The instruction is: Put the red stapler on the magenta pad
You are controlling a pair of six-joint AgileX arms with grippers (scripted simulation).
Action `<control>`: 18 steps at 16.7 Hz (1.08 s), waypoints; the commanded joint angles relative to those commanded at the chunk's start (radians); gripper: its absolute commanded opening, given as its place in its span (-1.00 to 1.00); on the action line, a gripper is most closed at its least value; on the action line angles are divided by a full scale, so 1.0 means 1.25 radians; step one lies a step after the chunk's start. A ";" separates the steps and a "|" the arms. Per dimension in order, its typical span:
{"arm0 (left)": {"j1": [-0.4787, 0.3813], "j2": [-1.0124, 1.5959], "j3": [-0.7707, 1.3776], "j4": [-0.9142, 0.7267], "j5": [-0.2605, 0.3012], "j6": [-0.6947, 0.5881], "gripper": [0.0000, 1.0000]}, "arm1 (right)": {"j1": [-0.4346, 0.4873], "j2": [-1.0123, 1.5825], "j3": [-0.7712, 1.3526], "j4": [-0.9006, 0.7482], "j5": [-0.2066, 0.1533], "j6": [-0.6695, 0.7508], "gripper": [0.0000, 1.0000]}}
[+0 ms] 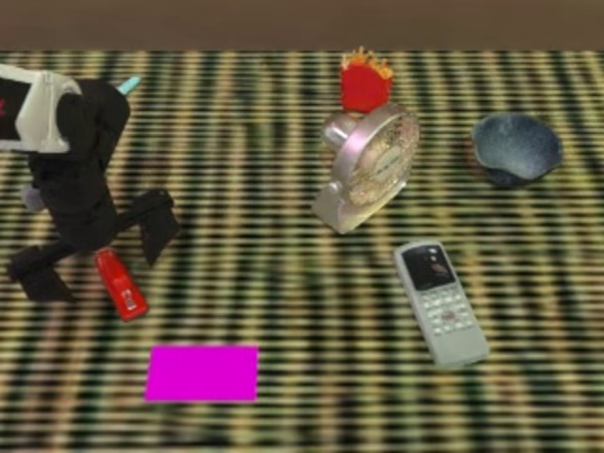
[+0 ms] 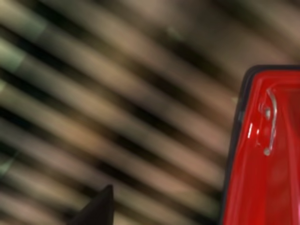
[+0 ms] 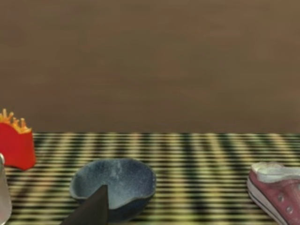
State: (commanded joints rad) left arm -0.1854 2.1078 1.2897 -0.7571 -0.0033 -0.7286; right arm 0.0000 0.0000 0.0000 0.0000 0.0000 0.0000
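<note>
The red stapler (image 1: 121, 283) lies on the striped cloth at the left, its tapered end pointing toward the magenta pad (image 1: 201, 373), which sits flat a short way nearer the front edge. My left gripper (image 1: 99, 250) hovers open over the stapler's far end, one black finger on each side and neither touching it. In the left wrist view the red stapler (image 2: 267, 150) fills one side, with its silvery mark showing, and one dark fingertip (image 2: 101, 208) stands apart from it. My right arm is parked outside the top view.
A silver fan (image 1: 368, 170) stands mid-table with a red fries carton (image 1: 365, 80) behind it. A grey remote (image 1: 439, 302) lies right of centre and a blue bowl (image 1: 516, 149) at the far right. A pink shoe (image 3: 276, 187) shows in the right wrist view.
</note>
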 joint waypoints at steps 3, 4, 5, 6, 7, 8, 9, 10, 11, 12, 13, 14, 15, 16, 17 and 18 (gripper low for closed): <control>0.000 0.000 0.000 0.000 0.000 0.000 0.25 | 0.000 0.000 0.000 0.000 0.000 0.000 1.00; 0.000 0.000 0.000 0.000 0.000 0.000 0.10 | 0.000 0.000 0.000 0.000 0.000 0.000 1.00; 0.000 0.000 0.000 0.000 0.000 0.000 -0.06 | 0.000 0.000 0.000 0.000 0.000 0.000 1.00; 0.000 0.000 0.000 0.000 0.000 0.000 -0.21 | 0.000 0.000 0.000 0.000 0.000 0.000 1.00; 0.000 0.000 0.000 0.000 0.000 0.000 -0.36 | 0.000 0.000 0.000 0.000 0.000 0.000 1.00; 0.000 0.000 0.000 0.000 0.000 0.000 -0.51 | 0.000 0.000 0.000 0.000 0.000 0.000 1.00; 0.000 0.000 0.000 0.000 0.000 0.000 -0.66 | 0.000 0.000 0.000 0.000 0.000 0.000 1.00; 0.000 0.000 0.000 0.000 0.000 0.000 -0.81 | 0.000 0.000 0.000 0.000 0.000 0.000 1.00; 0.000 0.000 0.000 0.000 0.000 0.000 -0.96 | 0.000 0.000 0.000 0.000 0.000 0.000 1.00; 0.000 0.000 0.000 0.000 0.000 0.000 -1.00 | 0.000 0.000 0.000 0.000 0.000 0.000 1.00; 0.000 0.000 0.000 0.000 0.000 0.000 -1.00 | 0.000 0.000 0.000 0.000 0.000 0.000 1.00; 0.000 0.000 0.000 0.000 0.000 0.000 -1.00 | 0.000 0.000 0.000 0.000 0.000 0.000 1.00; 0.000 0.000 0.000 0.000 0.000 0.000 -1.00 | 0.000 0.000 0.000 0.000 0.000 0.000 1.00; 0.000 0.000 0.000 0.000 0.000 0.000 -1.00 | 0.000 0.000 0.000 0.000 0.000 0.000 1.00; 0.000 0.000 0.000 0.000 0.000 0.000 -1.00 | 0.000 0.000 0.000 0.000 0.000 0.000 1.00; 0.000 0.000 0.000 0.000 0.000 0.000 -1.00 | 0.000 0.000 0.000 0.000 0.000 0.000 1.00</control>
State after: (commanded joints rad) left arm -0.1854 2.1078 1.2897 -0.7571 -0.0033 -0.7286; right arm 0.0000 0.0000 0.0000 0.0000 0.0000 0.0000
